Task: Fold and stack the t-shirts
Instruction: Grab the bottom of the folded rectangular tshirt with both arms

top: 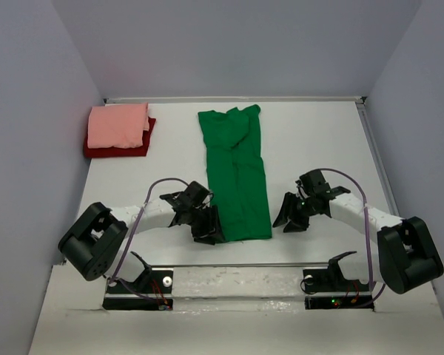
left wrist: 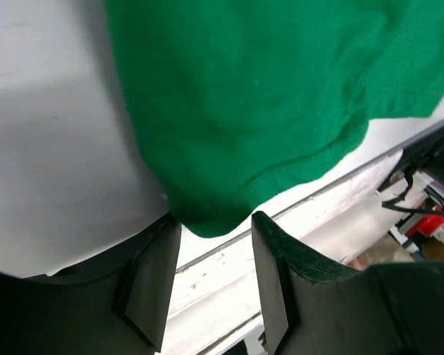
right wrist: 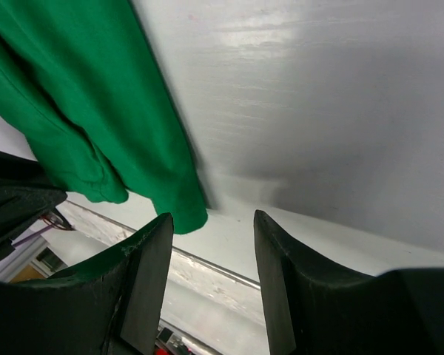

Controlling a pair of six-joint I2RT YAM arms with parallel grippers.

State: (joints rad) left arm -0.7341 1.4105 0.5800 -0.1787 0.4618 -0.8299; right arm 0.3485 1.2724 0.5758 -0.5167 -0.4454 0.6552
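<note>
A bright green t-shirt (top: 235, 174) lies as a long narrow strip down the middle of the table. A folded salmon-pink t-shirt (top: 118, 124) rests on a folded dark red t-shirt (top: 117, 151) at the back left. My left gripper (top: 207, 225) sits at the green shirt's near left corner. In the left wrist view this gripper (left wrist: 216, 222) is open, with the corner of the cloth (left wrist: 266, 96) just at its fingertips, not pinched. My right gripper (top: 288, 216) is open, just right of the near right corner. In the right wrist view that gripper (right wrist: 213, 217) holds nothing, and the green hem (right wrist: 81, 96) ends beside its left finger.
The white table (top: 318, 148) is boxed in by grey walls at the back and on both sides. A metal rail (top: 237, 265) runs along its near edge, close below both grippers. The two arm bases (top: 137, 285) (top: 337, 281) sit below that rail.
</note>
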